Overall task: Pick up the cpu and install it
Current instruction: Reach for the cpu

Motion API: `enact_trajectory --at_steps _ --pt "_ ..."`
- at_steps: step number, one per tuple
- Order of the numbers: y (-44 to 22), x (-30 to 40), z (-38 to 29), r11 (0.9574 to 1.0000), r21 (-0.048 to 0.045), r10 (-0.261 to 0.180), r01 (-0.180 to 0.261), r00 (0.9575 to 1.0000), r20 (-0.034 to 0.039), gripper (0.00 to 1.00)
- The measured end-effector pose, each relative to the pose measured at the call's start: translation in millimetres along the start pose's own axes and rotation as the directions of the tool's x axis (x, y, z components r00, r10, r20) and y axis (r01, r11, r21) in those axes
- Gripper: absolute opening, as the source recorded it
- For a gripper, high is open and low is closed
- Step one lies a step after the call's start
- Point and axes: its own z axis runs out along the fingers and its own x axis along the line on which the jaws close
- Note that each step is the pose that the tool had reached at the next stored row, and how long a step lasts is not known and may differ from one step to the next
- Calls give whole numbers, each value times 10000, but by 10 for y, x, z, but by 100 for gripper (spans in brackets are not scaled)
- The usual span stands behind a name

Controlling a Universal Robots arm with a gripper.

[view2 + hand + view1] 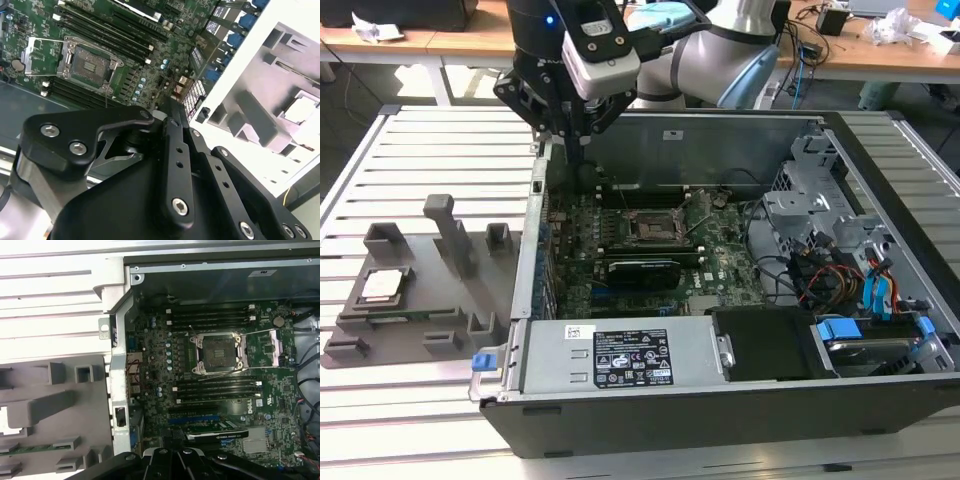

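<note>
Black end effector [576, 148] is pinched together, empty, above the black metal computer case [720, 425]; second wrist view catches the silvery-grey square cpu [302, 107] outside it.

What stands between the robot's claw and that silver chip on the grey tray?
Nothing visible covers the cpu, which lies open in the grey holder. The gripper hangs above the computer case wall; the holder's upright post stands roughly between them.

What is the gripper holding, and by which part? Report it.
Nothing. The gripper hangs empty above the computer case; the cpu lies apart on the grey tray.
</note>
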Motion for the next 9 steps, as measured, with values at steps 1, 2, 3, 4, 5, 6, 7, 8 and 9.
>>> enact_trajectory --at_steps 1,2,3,4,5,6,7,8,9 --pt "-1 9 0 10000 6 0 0 10000 1 11" --pt "-2 17 -1 10000 11 0 0 10000 1 11" --pt "-2 28 -2 10000 18 0 0 10000 0 11" --pt "-3 44 -2 10000 25 -1 1 10000 1 11" --pt "-5 64 -2 10000 29 -2 2 10000 1 11" --pt "-6 76 -3 10000 29 -1 1 10000 2 11" --pt "-7 91 -3 10000 29 -1 1 10000 2 11" --pt "-8 103 -3 10000 29 -2 2 10000 2 11" --pt "-9 113 -3 10000 30 -2 2 10000 2 11"
